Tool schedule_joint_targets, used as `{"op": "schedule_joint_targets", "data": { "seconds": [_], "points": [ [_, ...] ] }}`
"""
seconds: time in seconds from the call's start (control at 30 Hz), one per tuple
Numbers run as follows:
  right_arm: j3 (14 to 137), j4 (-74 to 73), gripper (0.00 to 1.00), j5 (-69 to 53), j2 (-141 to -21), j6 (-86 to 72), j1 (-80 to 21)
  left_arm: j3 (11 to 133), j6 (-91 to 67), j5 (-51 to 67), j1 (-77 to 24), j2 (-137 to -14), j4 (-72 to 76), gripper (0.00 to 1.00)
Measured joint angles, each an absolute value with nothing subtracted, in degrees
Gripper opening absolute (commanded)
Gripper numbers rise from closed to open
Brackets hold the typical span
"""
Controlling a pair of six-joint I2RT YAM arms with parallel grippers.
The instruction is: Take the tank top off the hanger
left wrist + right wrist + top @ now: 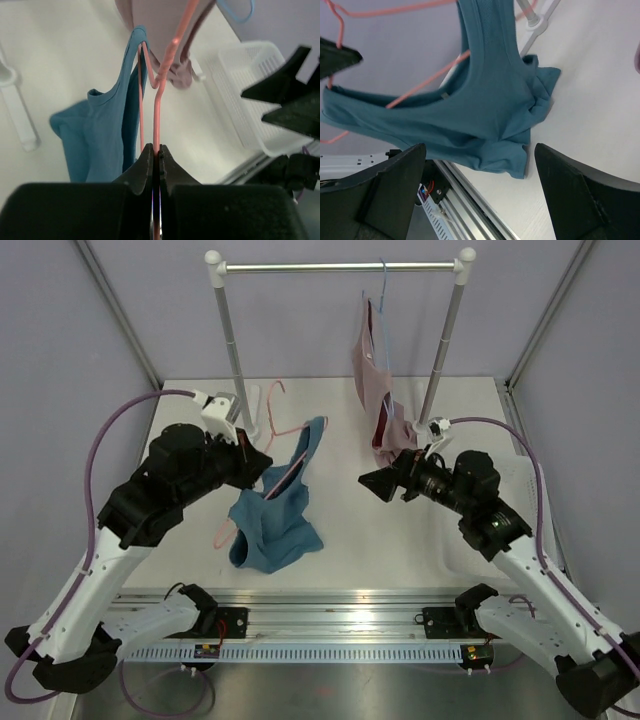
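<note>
The teal-blue tank top (275,518) hangs by one strap on the pink wire hanger (291,429), with its lower part bunched on the table. My left gripper (262,468) is shut on the hanger wire and holds it tilted above the table. In the left wrist view the jaws (156,150) pinch the hanger (159,100), and the tank top (102,132) drapes to their left. My right gripper (368,481) is open and empty, to the right of the top and pointing at it. In the right wrist view (480,146) the tank top (485,100) and hanger (420,90) lie ahead of the spread fingers (395,190).
A clothes rack (340,267) stands at the back, with a dusty pink top (375,375) on a light blue hanger (384,310). Its left pole (232,340) is just behind my left gripper. A white basket (250,100) sits at the table's right. A metal rail (330,625) runs along the front.
</note>
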State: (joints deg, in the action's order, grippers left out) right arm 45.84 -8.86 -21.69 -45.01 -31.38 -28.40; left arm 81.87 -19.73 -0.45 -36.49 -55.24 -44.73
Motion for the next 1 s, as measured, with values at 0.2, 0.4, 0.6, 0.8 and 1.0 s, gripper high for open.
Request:
{"op": "schedule_joint_targets", "data": {
  "seconds": [0.2,0.4,0.6,0.8,1.0],
  "points": [
    [46.1,2.2,0.86,-23.5,-57.0,-33.5,-28.9,68.6,-23.3,6.9,-36.5,-50.5,-43.3,0.00],
    [48.1,5.4,0.81,-22.5,-67.6,-32.2,-33.1,65.1,-26.4,9.1,-36.5,-45.8,-41.6,0.00],
    [48.7,9.2,0.77,-22.5,-73.1,-31.0,-35.8,65.1,-28.4,11.6,-36.5,-43.5,-39.2,0.00],
    [50.0,11.9,0.65,-22.2,-75.5,-30.5,-35.8,65.1,-28.9,13.3,-36.5,-43.4,-38.9,0.00],
    [51.3,13.6,0.01,-21.1,-76.8,-29.4,-35.9,65.1,-28.9,13.4,-36.5,-43.5,-39.1,0.00]
  ]
}}
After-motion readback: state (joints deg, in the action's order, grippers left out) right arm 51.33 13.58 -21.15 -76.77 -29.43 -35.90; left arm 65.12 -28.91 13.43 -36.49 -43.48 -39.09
